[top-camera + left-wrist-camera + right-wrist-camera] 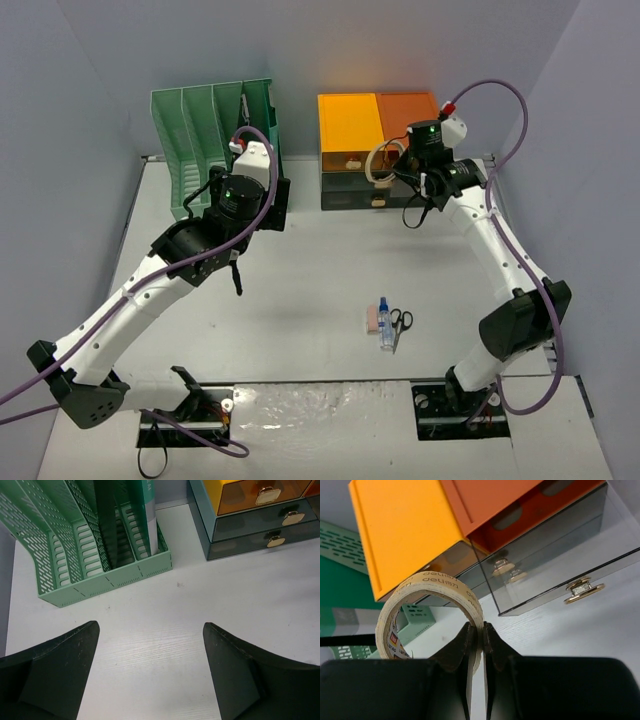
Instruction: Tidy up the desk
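The white desk (300,280) carries a green file rack (205,140) at the back left and an orange-and-dark drawer cabinet (378,150) at the back centre. My right gripper (392,172) hangs in front of the cabinet, shut on the wall of a beige tape roll (427,587), one finger inside the ring and one outside (479,630). The roll (376,178) is held off the desk. My left gripper (280,205) hovers in front of the rack's right end. It is open (150,626) with only bare desk (165,645) between its fingers.
A pink eraser (372,318), a small blue bottle (385,325) and black-handled scissors (400,323) lie together at the desk's near centre-right. A green-and-white book (147,515) stands in the rack's (100,575) right slot. The cabinet's drawers (260,520) have brass handles.
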### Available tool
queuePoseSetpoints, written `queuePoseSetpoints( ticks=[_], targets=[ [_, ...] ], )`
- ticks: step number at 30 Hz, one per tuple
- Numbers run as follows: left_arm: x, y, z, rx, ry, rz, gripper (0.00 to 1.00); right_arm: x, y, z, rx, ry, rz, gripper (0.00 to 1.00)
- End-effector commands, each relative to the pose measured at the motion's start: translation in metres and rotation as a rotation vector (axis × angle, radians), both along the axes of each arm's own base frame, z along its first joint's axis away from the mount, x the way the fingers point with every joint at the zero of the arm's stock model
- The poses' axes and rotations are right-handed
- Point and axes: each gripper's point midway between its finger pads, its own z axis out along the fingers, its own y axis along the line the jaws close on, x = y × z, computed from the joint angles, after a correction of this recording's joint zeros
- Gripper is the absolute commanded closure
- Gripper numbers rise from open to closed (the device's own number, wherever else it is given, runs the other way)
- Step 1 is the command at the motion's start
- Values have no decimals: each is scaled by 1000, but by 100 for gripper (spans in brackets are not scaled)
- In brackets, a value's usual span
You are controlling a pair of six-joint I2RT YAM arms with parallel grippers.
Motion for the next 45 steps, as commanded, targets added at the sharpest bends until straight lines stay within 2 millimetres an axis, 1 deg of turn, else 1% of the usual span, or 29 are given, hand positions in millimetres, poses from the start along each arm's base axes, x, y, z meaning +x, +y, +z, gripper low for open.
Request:
queuePoseSetpoints(
  ticks=[1, 4, 6, 8, 10, 12, 15, 20, 26, 28, 29, 30, 33, 35, 37, 38, 41, 43, 45],
  targets=[
    [0, 3, 31, -74, -73, 9, 18, 23, -28, 14, 33, -82, -130, 100],
    [-1, 4, 30, -65, -70, 6, 18, 34, -51, 5, 71, -87, -193, 100],
    [-1, 4, 29, -63, -69, 6, 18, 39, -61, -1, 80, -86, -222, 100],
    [0, 3, 28, -61, -66, 3, 18, 42, -68, -8, 88, -86, -243, 100],
    [-1, 3, 27, -60, -63, 2, 18, 47, -74, -8, 113, -104, -264, 100],
    [-1, 3, 27, -58, -62, 2, 18, 50, -79, -13, 134, -109, -280, 100],
    [-1, 4, 26, -53, -61, 2, 18, 55, -83, -21, 142, -100, -301, 100],
    [0, 4, 28, -50, -64, 5, 18, 60, -82, -34, 151, -80, -306, 100],
    [0, 4, 28, -48, -65, 5, 18, 61, -86, -40, 139, -68, -310, 100],
    [0, 4, 27, -48, -63, 3, 18, 60, -86, -43, 136, -61, -306, 98],
    [1, 3, 27, -48, -63, 1, 18, 59, -86, -44, 137, -59, -306, 94],
    [2, 1, 27, -51, -66, 0, 18, 59, -85, -44, 137, -59, -303, 92],
    [10, -7, 27, -48, -70, -18, 18, 57, -85, -43, 133, -59, -296, 90],
    [22, -14, 32, -72, -80, -23, 18, 56, -85, -41, 129, -62, -288, 86],
    [34, -24, 39, -115, -81, -42, 18, 55, -84, -39, 130, -65, -285, 79],
    [43, -26, 45, -146, -87, -44, 18, 55, -84, -37, 130, -68, -285, 77],
    [77, -29, 62, -264, -98, -34, 17, 52, -85, -36, 132, -70, -287, 74],
    [110, -34, 74, -347, -99, -39, 17, 50, -84, -35, 138, -70, -282, 73],
    [137, -44, 80, -427, -98, -46, 17, 48, -83, -36, 139, -66, -278, 70]
  ],
)
